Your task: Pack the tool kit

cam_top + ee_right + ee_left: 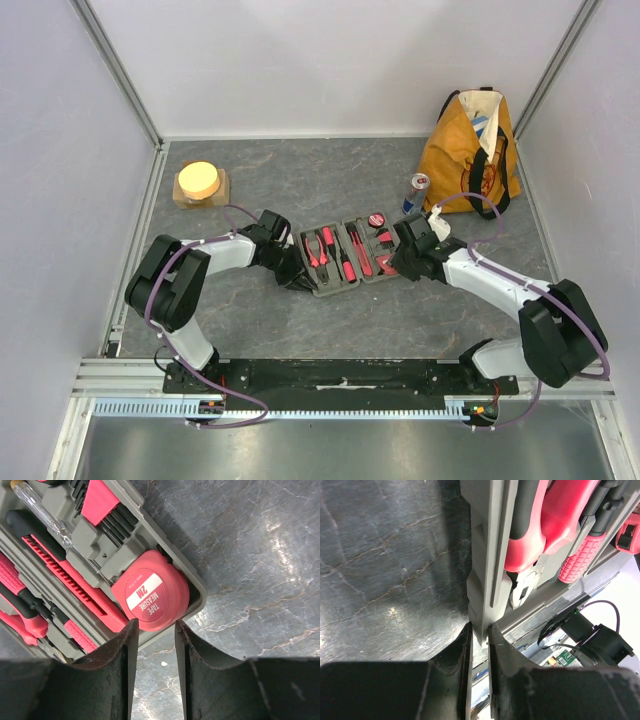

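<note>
The tool kit's grey case (345, 258) lies open on the table between both arms, with red-and-black tools in its recesses. At the case's left side, my left gripper (292, 265) is shut on the grey rim (487, 555), whose corner sits pinched between the tips (480, 627). Pliers (540, 530) and a red-handled screwdriver (580, 560) rest just inside that rim. My right gripper (155, 625) is open at the case's right end, fingertips just short of the round red tape measure (150, 597) seated in its corner recess. Only bare table shows between those fingers.
An orange tote bag (470, 150) stands at the back right with a drink can (415, 193) beside it. A wooden block with a yellow disc (200, 183) sits at the back left. Metal frame rails border the table on the left and near sides.
</note>
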Robot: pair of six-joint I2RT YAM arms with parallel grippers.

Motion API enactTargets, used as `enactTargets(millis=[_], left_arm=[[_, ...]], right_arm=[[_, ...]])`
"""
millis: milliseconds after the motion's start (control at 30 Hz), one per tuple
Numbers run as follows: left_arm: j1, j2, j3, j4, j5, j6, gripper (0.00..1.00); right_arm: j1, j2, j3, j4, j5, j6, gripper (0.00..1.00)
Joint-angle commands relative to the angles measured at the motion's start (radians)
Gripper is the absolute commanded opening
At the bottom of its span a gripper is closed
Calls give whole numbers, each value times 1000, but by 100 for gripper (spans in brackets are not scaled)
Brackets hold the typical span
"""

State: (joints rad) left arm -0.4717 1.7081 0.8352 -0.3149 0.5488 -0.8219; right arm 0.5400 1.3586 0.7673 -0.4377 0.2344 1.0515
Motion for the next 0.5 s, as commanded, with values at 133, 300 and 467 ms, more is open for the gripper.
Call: enactTargets(millis=[133,300,467], left_arm=[[-8,19,-24,-99,-115,24,11],[-8,19,-25,-105,-118,33,11],[-10,19,-25,-113,-124,43,11]], right_arm=[[-28,42,-51,94,-29,44,36],[-35,66,-83,120,-33,47,29],[-38,79,-98,120,-27,45,21]])
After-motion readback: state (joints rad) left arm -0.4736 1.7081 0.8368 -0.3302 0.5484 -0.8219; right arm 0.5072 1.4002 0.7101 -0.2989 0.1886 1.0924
